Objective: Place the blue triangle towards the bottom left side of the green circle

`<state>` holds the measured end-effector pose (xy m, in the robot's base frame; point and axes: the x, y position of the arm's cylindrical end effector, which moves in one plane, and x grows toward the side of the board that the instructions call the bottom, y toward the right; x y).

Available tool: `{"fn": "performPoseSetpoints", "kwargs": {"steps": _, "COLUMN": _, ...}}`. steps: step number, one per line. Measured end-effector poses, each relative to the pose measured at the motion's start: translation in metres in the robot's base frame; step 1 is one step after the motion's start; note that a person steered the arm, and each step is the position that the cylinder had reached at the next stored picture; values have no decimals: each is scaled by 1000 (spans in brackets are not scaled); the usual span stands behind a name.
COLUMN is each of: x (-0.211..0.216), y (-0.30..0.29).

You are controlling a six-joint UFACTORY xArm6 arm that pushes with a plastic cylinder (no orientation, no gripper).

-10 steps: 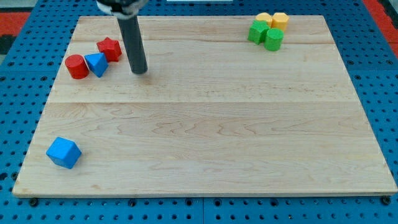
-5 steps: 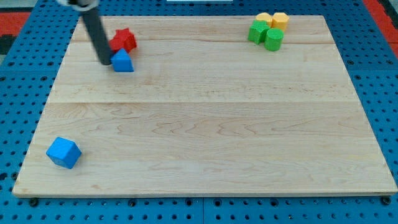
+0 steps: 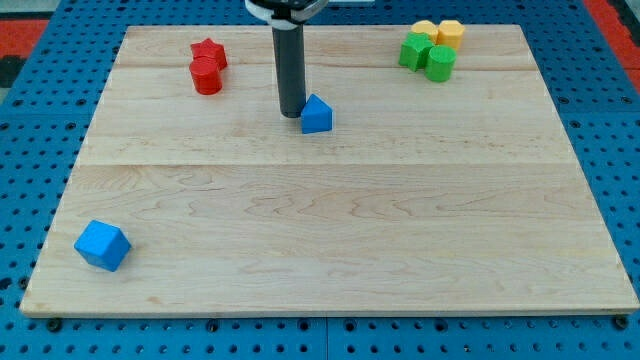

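Observation:
The blue triangle [image 3: 317, 115] lies on the wooden board [image 3: 330, 220], a little above the middle. My tip [image 3: 291, 112] stands right at its left side, touching or nearly touching it. The green circle [image 3: 440, 63] is at the view's top right, well to the right of and above the triangle. It is packed against a second green block [image 3: 414, 50] on its left.
Two yellow blocks [image 3: 438, 32] sit just above the green ones. A red star [image 3: 208, 52] and a red cylinder [image 3: 207, 76] sit at the top left. A blue cube [image 3: 102, 245] lies near the bottom left corner.
My tip has moved right, pushing the blue triangle from the top left towards the middle. The red star and red cylinder have shifted and now sit together at the top left.

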<state>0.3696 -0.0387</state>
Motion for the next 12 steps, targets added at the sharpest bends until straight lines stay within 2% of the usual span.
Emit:
{"fn": "performPoseSetpoints", "kwargs": {"steps": 2, "x": 0, "y": 118}}
{"fn": "performPoseSetpoints", "kwargs": {"steps": 4, "x": 62, "y": 163}}
{"fn": "performPoseSetpoints", "kwargs": {"steps": 5, "x": 16, "y": 167}}
{"fn": "performPoseSetpoints", "kwargs": {"steps": 6, "x": -26, "y": 141}}
{"fn": "performPoseSetpoints", "kwargs": {"steps": 8, "x": -4, "y": 139}}
{"fn": "performPoseSetpoints", "kwargs": {"steps": 10, "x": -62, "y": 172}}
{"fn": "performPoseSetpoints", "kwargs": {"steps": 11, "x": 11, "y": 147}}
{"fn": "performPoseSetpoints", "kwargs": {"steps": 12, "x": 15, "y": 29}}
